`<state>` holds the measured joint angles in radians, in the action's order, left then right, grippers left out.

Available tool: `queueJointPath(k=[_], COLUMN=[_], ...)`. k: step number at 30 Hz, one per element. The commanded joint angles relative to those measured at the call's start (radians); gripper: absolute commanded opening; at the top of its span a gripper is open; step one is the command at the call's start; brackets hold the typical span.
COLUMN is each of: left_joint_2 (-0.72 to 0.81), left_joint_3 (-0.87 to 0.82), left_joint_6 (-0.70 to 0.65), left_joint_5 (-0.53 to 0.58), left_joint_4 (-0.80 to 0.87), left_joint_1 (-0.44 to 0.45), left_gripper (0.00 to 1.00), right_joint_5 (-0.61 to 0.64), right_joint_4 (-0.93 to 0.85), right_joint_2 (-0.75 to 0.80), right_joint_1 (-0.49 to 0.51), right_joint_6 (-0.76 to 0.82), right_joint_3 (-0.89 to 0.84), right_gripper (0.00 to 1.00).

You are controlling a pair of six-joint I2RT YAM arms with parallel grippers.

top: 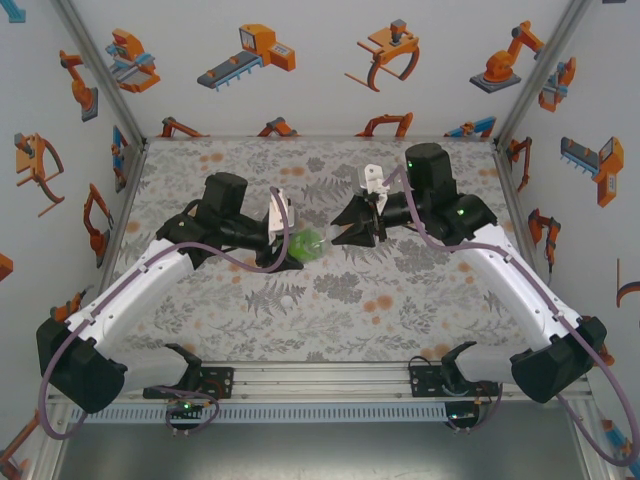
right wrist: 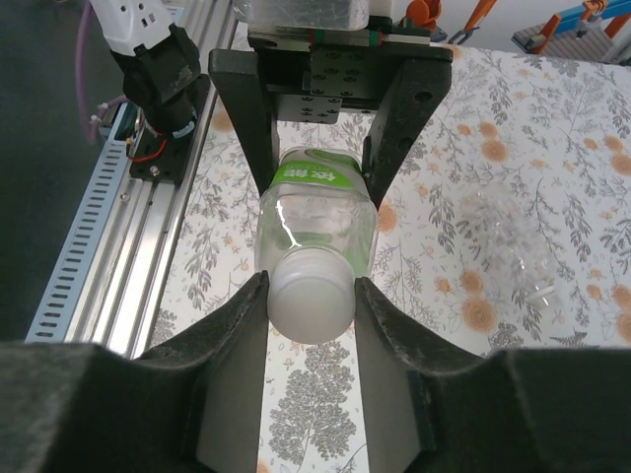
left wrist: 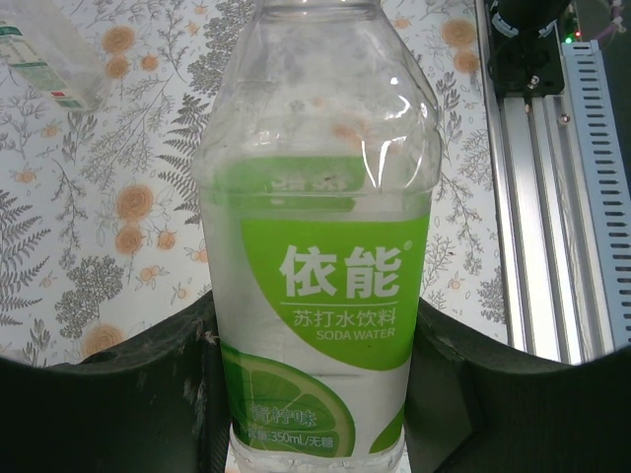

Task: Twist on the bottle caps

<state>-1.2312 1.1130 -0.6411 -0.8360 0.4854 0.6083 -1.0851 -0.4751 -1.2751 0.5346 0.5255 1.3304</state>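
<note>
Closest to my bases, a loose cap (top: 287, 298) sits on the table (top: 200, 330) - small and white, one for later, I reckon. Mid-table, my right gripper (right wrist: 312, 296) is clenched on the white cap (right wrist: 312, 307) at the mouth of the soda water bottle (right wrist: 315, 222), lined up along its axis so a wrist roll can thread it. To the left of that, my left gripper (right wrist: 323, 187) clamps the bottle's body, holding it tilted, mouth end up - bracing against the twist. Further out, a clear bottle (right wrist: 513, 236) lies waiting.
</note>
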Motion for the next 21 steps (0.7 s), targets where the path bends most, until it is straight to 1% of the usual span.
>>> queueJointPath(k=[1, 4, 6, 7, 8, 10, 12, 13, 15, 17, 21], left_joint_2=[0.010, 0.007, 0.007, 0.007, 0.010, 0.016, 0.022, 0.023, 0.019, 0.011, -0.009], left_joint_3=[0.024, 0.025, 0.024, 0.022, 0.016, -0.004, -0.028, -0.035, -0.046, -0.050, -0.046], left_joint_6=[-0.022, -0.020, -0.016, -0.009, 0.006, 0.027, 0.048, 0.055, 0.070, 0.079, 0.084], left_joint_5=[-0.026, -0.021, -0.007, 0.004, 0.022, 0.056, 0.090, 0.100, 0.126, 0.146, 0.176], left_joint_4=[0.013, 0.013, 0.005, -0.005, -0.027, -0.077, -0.138, -0.160, -0.199, -0.229, -0.272], left_joint_1=[0.004, 0.004, 0.005, 0.005, 0.005, 0.008, 0.008, 0.010, 0.011, 0.015, 0.023], left_gripper=[0.00, 0.00, 0.00, 0.00, 0.00, 0.00, 0.00, 0.00, 0.00, 0.00, 0.00], right_joint_5=[-0.049, -0.041, -0.024, -0.014, 0.009, 0.073, 0.162, 0.198, 0.314, 0.387, 0.495], right_joint_4=[-0.015, -0.010, 0.017, 0.036, 0.082, 0.160, 0.218, 0.236, 0.243, 0.197, 0.014], right_joint_2=[0.006, 0.005, 0.007, 0.009, 0.013, 0.022, 0.032, 0.036, 0.040, 0.036, -0.004], right_joint_1=[0.006, 0.007, 0.007, 0.007, 0.007, 0.007, 0.007, 0.007, 0.007, 0.007, 0.007], right_joint_6=[0.022, -0.019, -0.105, -0.158, -0.250, -0.425, -0.632, -0.727, -0.944, -1.109, -1.383], right_joint_3=[0.023, 0.026, 0.022, 0.017, 0.002, -0.023, -0.044, -0.051, -0.058, -0.043, 0.039], right_gripper=[0.31, 0.16, 0.06, 0.03, 0.00, 0.00, 0.00, 0.00, 0.00, 0.00, 0.00])
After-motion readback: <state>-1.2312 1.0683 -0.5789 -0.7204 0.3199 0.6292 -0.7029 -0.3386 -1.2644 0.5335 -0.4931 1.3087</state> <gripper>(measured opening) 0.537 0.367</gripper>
